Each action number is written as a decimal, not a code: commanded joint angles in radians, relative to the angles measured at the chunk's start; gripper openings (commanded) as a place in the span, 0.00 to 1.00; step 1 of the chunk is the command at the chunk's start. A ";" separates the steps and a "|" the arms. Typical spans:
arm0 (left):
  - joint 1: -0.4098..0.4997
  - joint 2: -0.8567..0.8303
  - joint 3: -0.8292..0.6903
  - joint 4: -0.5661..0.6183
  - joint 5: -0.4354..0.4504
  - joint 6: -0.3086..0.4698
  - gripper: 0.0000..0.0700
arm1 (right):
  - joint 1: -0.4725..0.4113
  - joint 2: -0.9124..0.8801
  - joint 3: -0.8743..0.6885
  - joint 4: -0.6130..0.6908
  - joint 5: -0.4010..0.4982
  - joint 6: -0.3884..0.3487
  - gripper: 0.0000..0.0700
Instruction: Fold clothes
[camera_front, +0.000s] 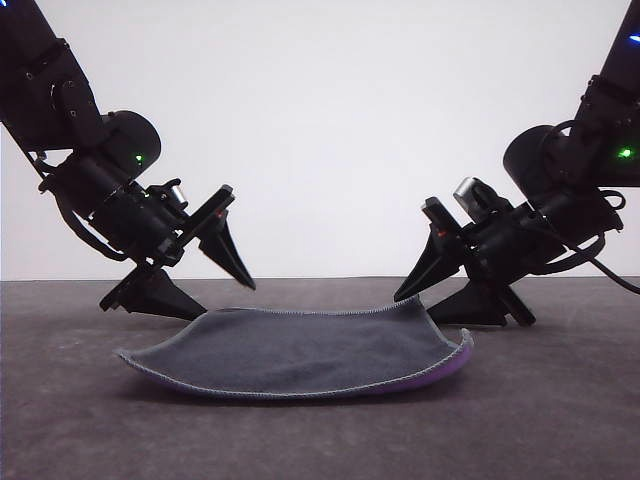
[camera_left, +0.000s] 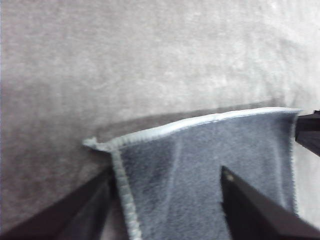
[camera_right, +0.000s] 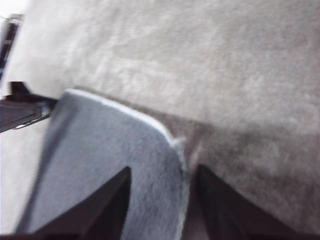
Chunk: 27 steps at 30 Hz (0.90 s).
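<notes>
The cloth (camera_front: 300, 352) lies spread on the dark table (camera_front: 80, 430), grey face up, a rim of purple showing under its near edge toward my right gripper. Its far edge is lifted off the table at both rear corners, so the sheet sags in the middle like a shallow hammock.

My left gripper (camera_front: 205, 280) sits at the cloth's rear corner on its own side, fingers spread, one low at the table and one raised above the fabric. My right gripper (camera_front: 440, 300) mirrors it at the opposite rear corner, likewise spread. I judge both are set to straddle a corner each, so the far edge can be carried over toward the near one in a single fold.

The front view cannot settle whether either lower finger touches fabric. My left wrist camera shows the stitched corner (camera_left: 95, 145) of the cloth lying between the two dark fingers (camera_left: 260, 210), not yet pinched. My right wrist camera shows the other corner (camera_right: 175, 142) likewise between open fingers (camera_right: 100, 210), the table bare beyond it.
</notes>
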 joint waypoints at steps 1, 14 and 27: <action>-0.005 0.033 0.017 -0.001 -0.012 0.013 0.27 | 0.009 0.036 0.010 0.000 0.018 -0.007 0.25; -0.005 0.033 0.017 0.047 -0.060 0.019 0.01 | 0.017 0.035 0.010 0.026 0.046 -0.032 0.00; -0.006 -0.028 0.016 -0.028 -0.078 0.087 0.01 | 0.016 -0.039 0.010 -0.026 0.020 -0.095 0.00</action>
